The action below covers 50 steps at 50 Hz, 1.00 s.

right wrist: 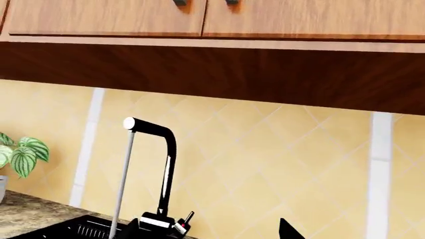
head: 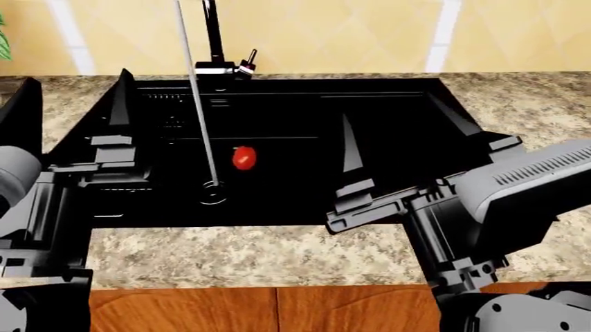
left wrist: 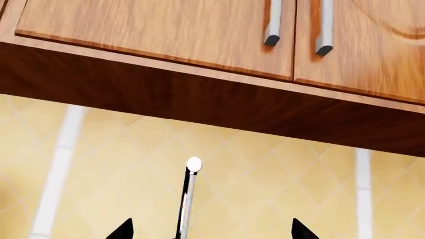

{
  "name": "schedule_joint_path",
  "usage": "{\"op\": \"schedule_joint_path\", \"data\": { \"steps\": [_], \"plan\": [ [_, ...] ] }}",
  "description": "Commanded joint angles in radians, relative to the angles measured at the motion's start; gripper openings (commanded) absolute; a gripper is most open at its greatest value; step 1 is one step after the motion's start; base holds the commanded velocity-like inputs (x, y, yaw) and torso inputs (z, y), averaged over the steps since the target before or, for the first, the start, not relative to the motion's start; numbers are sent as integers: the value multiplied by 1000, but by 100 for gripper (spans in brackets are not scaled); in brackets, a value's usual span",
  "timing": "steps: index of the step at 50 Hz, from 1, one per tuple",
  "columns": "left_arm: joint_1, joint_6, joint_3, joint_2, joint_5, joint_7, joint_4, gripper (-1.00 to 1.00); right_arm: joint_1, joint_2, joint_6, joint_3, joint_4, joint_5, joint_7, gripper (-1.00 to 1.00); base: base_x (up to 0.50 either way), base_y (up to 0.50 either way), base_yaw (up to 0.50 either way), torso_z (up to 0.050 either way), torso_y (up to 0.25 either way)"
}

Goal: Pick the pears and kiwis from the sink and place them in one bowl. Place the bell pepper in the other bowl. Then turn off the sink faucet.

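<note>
Both grippers are held apart and empty over the sink (head: 388, 111): the left gripper (head: 65, 117) at its left edge, the right gripper (head: 406, 145) over its right half. The bell pepper (head: 243, 158) is seen on the black floor, near the drain (head: 212, 187). Water is poured from the sink faucet (head: 214, 34) — its top is cut off. No pears or kiwis can be made out.
</note>
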<state>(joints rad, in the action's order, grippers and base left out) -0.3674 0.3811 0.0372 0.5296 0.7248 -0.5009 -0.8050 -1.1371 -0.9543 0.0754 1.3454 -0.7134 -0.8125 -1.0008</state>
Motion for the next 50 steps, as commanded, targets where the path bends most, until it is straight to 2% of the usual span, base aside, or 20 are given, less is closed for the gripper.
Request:
{"op": "schedule_joint_path", "data": {
  "steps": [1,9,19,20,21,22,23,25,26,27,31,34,37,40,42,43,50],
  "plan": [
    [-1,-1,3,0,-5,-5,6,100,3,-2,2,-2,-4,3,3,100,10,500,0,0,0],
    [2,-3,7,0,-8,-6,8,100,15,-7,22,-7,-5,19,3,100,10,500,0,0,0],
    [-6,12,19,7,-3,-9,6,100,50,-26,103,-27,8,28,7,100,0,0,0,0,0],
    [-65,399,-318,-341,-65,281,-149,100,750,820,-851,-1276,-240,527,996,100,0,0,0,0,0],
    [217,-231,-187,-380,-575,359,655,100,987,825,-225,-1293,563,663,1037,100,0,0,0,0,0],
    [67,-81,-193,-337,-425,359,505,100,837,825,-375,-1293,413,565,1037,100,0,0,0,0,0],
    [-22,69,-211,-328,-275,340,355,100,765,825,-525,-1304,263,545,1026,100,0,0,0,0,0],
    [-24,336,-215,-325,-238,338,55,100,762,824,-825,-1304,-37,541,1023,100,0,0,0,0,0],
    [-25,338,-215,-323,-236,337,-88,100,762,823,-847,-1303,-187,539,1022,100,0,0,0,0,0],
    [-25,338,-214,-321,-236,337,-88,100,762,822,-845,-1302,-238,539,1021,100,0,0,0,0,0],
    [-26,335,-203,-318,-249,330,-66,100,764,821,-832,-1299,-209,539,1017,100,0,0,0,0,0],
    [-37,331,-190,-320,-264,325,-23,100,741,817,-848,-1277,-145,552,1012,100,0,0,0,0,0],
    [-158,394,-184,-326,-260,294,89,100,582,812,-891,-1241,73,557,1041,100,0,0,0,0,0],
    [-313,450,-154,-324,-267,275,205,100,421,825,-852,-1242,350,552,1087,100,0,0,0,0,0],
    [-396,469,-125,-322,-288,270,308,100,379,829,-845,-1246,414,549,1096,100,0,0,0,0,0],
    [-431,475,-112,-323,-299,268,363,100,287,832,-839,-1242,536,556,1110,100,0,0,0,0,0],
    [-615,430,-44,-328,-401,241,726,100,41,844,-809,-1226,884,583,1126,100,0,0,0,0,0]
  ]
}}
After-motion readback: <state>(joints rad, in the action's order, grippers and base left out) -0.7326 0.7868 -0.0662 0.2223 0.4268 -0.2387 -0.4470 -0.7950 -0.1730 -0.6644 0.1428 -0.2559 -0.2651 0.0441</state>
